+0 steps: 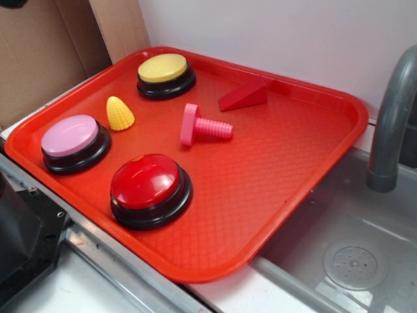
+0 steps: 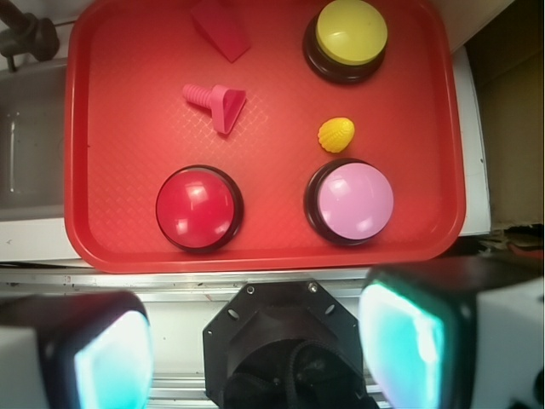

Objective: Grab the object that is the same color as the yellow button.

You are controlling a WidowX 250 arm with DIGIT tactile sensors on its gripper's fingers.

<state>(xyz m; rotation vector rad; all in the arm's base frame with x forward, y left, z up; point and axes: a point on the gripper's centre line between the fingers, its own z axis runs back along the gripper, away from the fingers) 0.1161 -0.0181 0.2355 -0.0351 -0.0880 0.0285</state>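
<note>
- A grey metal sink [image 1: 365, 228] with a round drain [image 1: 352, 264] and a grey faucet [image 1: 394, 111] lies to one side of the scene; brown cardboard [image 1: 45, 45] and a pale wall [image 1: 280, 32] stand behind.
- A red plastic tray [image 1: 260, 195] rests on the counter, one corner reaching over the sink's edge.
- The yellow button [image 1: 162, 68], a yellow dome on a black base, sits near the tray's far rim.
- The yellow corn-cob toy [image 1: 119, 113] lies on the tray between the yellow button and the pink-topped button [image 1: 71, 137], near both and touching neither; its pointed tip is up in the exterior view. In the wrist view it shows as a small bumpy yellow cone [image 2: 336, 134] just above the pink dome.
- A red-topped button [image 1: 147, 182] stands near the tray's front edge, apart from the pink-topped one.
- A pink bolt [image 1: 202, 127] lies on its side near the tray's middle, its flat head toward the corn.
- A red wedge [image 1: 244, 96] rests beyond the bolt, toward the far rim.
- The gripper [image 2: 255, 341] hangs above and outside the tray's front edge, well apart from the corn; its two fingers [image 2: 409, 336] are spread wide at the wrist view's lower corners, with nothing between them.
</note>
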